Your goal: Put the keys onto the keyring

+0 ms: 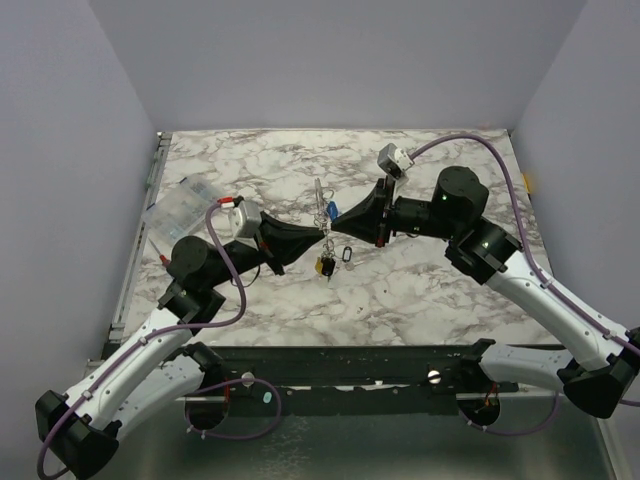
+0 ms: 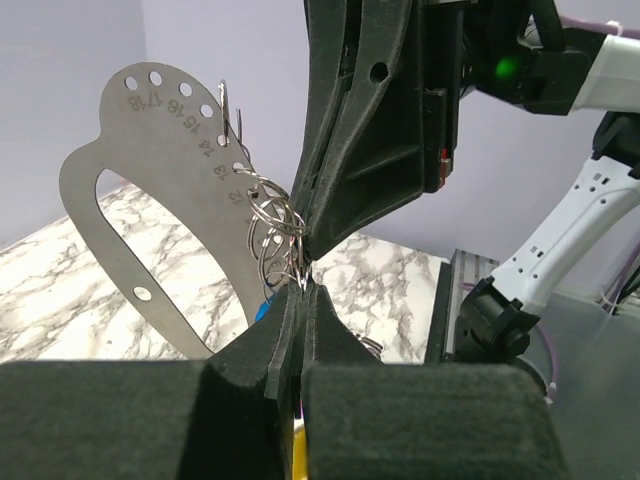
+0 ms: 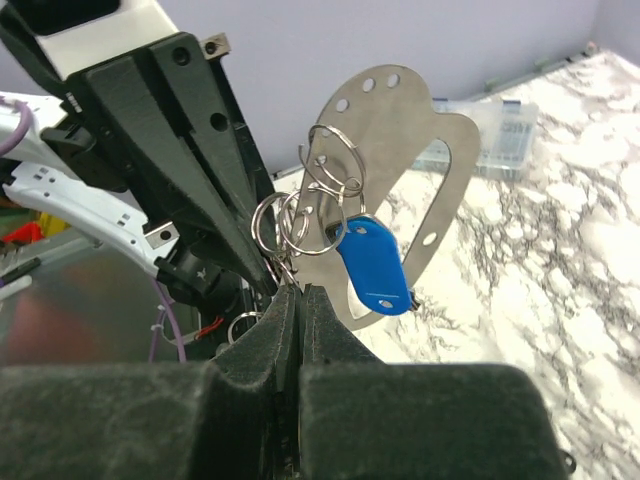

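Note:
Both grippers meet tip to tip above the middle of the table. My left gripper (image 1: 323, 237) (image 2: 303, 288) and my right gripper (image 1: 331, 226) (image 3: 300, 288) are each shut on a bunch of linked silvery rings (image 2: 270, 215) (image 3: 300, 220). From the bunch hang a blue-headed key (image 1: 331, 210) (image 3: 375, 265), a flat steel plate with holes (image 2: 190, 180) (image 3: 400, 140), and below it yellow and dark keys (image 1: 322, 267). A small dark key tag lies apart on the marble just right of the hanging keys.
A clear compartment box (image 1: 185, 205) (image 3: 500, 130) sits at the table's left, behind my left arm. Purple cables (image 1: 470, 145) loop over both arms. A metal rail (image 1: 350, 365) runs along the near edge.

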